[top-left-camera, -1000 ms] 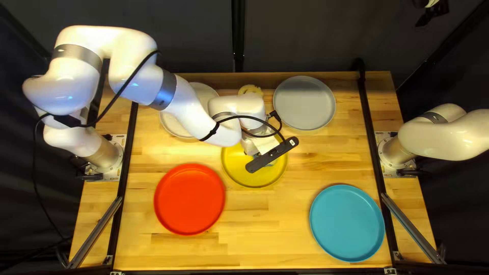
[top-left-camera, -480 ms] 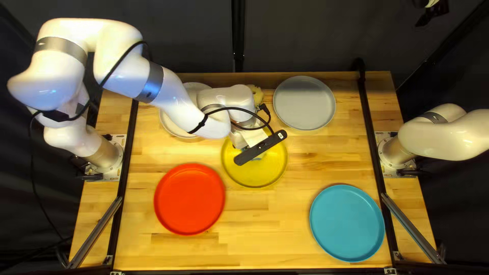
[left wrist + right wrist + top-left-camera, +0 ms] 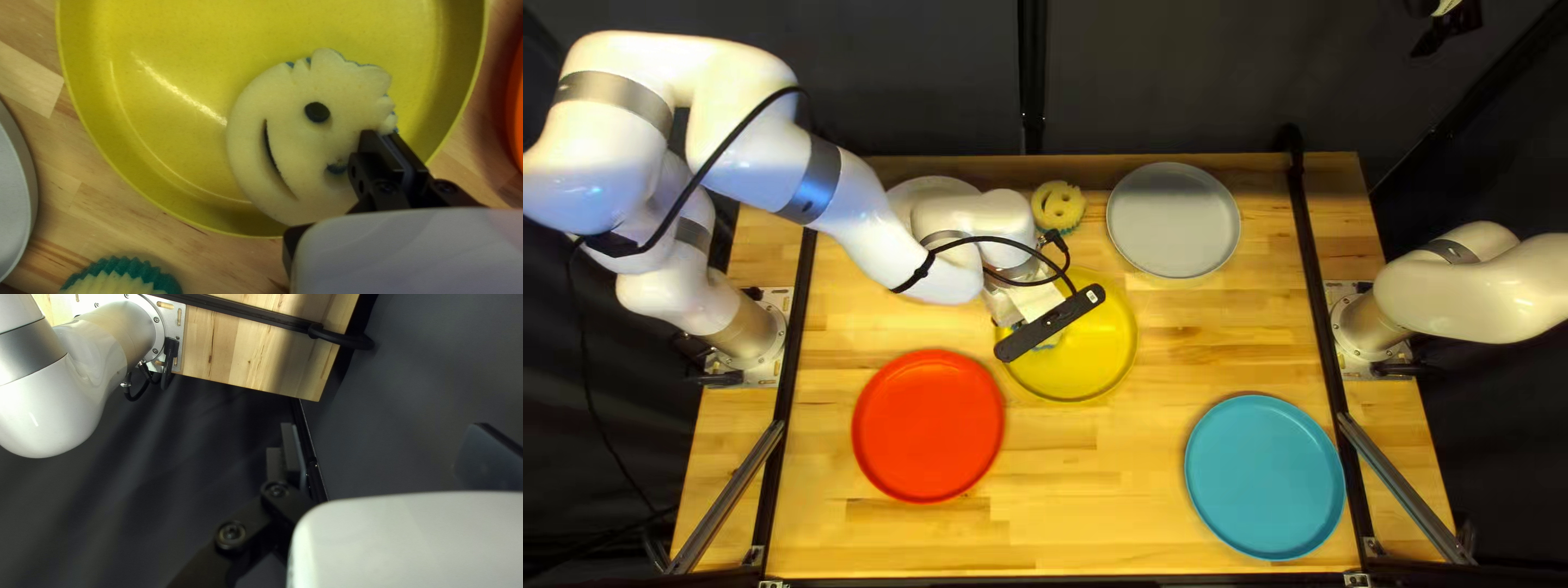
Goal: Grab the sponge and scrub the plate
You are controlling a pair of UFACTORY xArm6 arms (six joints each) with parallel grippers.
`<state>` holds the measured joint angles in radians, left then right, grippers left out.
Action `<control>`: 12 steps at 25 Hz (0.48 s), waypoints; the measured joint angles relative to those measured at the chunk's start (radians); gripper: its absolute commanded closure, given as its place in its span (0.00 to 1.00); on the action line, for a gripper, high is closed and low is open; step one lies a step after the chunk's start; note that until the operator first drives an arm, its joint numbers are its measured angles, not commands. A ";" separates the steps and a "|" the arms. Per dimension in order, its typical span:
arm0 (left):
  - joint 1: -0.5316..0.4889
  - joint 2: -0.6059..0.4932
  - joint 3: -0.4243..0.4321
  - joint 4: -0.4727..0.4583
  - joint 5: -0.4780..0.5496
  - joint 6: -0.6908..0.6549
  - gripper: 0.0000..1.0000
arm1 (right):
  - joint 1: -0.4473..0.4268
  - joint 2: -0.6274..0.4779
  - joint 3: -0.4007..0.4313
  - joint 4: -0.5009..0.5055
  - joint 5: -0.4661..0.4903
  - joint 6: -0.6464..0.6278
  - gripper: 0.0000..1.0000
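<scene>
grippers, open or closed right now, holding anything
Left gripper: closed on the sponge.
Right gripper: open, fingers wide apart, holding nothing.

There are five plates: one red plate [image 3: 928, 425], one yellow plate [image 3: 1089, 365], one blue plate [image 3: 1263, 476], one grey plate [image 3: 1173, 218] and one white plate [image 3: 920, 187]. Sponges number two: one blue-backed sponge [image 3: 294, 98] and one green-backed sponge [image 3: 1056, 204]. There are two arms, left arm [image 3: 871, 234] and right arm [image 3: 1470, 292], two silver bars [image 3: 1410, 490] and one table [image 3: 1067, 523].
</scene>
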<state>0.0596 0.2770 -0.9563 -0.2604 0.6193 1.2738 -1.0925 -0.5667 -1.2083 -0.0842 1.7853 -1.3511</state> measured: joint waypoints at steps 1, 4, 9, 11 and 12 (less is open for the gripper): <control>0.005 0.009 -0.018 0.002 0.007 0.004 1.00 | 0.000 0.000 0.000 0.000 0.000 0.000 0.00; 0.016 0.041 -0.078 0.011 0.032 0.011 1.00 | 0.000 0.000 0.000 0.000 0.000 0.000 0.00; 0.034 0.119 -0.198 0.021 0.074 0.033 1.00 | 0.000 0.000 0.000 0.000 0.000 0.000 0.00; 0.040 0.154 -0.246 0.023 0.090 0.047 1.00 | 0.000 0.000 0.000 0.000 0.000 0.000 0.00; 0.043 0.167 -0.263 0.023 0.096 0.053 1.00 | 0.000 0.000 0.000 0.000 0.000 0.000 0.00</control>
<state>0.1027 0.4440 -1.2198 -0.2378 0.7155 1.3271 -1.0925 -0.5667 -1.2083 -0.0842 1.7853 -1.3511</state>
